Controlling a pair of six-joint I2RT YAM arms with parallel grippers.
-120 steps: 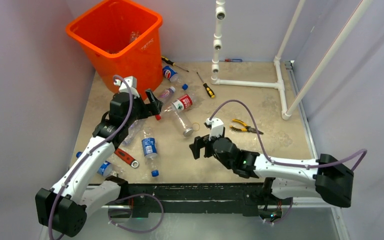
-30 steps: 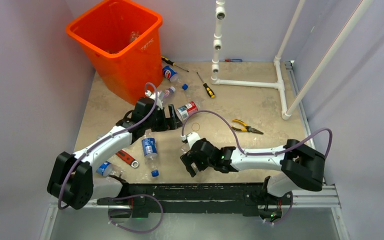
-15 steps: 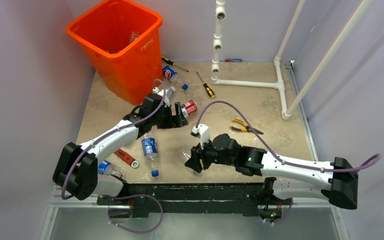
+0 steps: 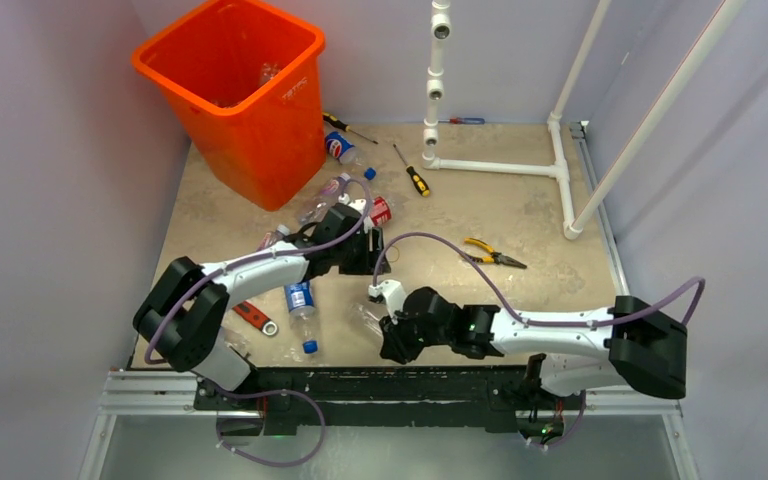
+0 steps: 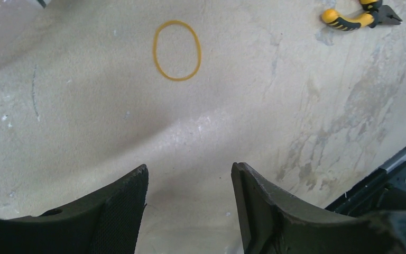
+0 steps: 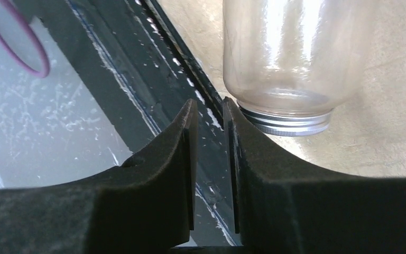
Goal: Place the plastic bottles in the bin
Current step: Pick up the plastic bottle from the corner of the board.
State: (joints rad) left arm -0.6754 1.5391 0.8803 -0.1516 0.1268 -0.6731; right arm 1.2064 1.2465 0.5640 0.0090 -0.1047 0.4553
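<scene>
The right jaws stand almost shut on nothing at the near edge of the bench [image 6: 396, 132]. The clear bottle [image 6: 291, 58] lies just outside them, against one finger, so the grip looks missed. The left jaws hang half apart over bare bench by a rubber band [image 5: 176, 50], empty. The bin [image 4: 230, 60] stands at the far left corner, other bottles [image 4: 300, 297] strewn between.

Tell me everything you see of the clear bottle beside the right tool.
The bottle looks like clear, glossy plastic, with no label in view. One end carries a silver ring. It lies on the beige table, near the black front rail. The right tool is shut just beside that end, gripping nothing; whether a finger touches the bottle is unclear.
</scene>
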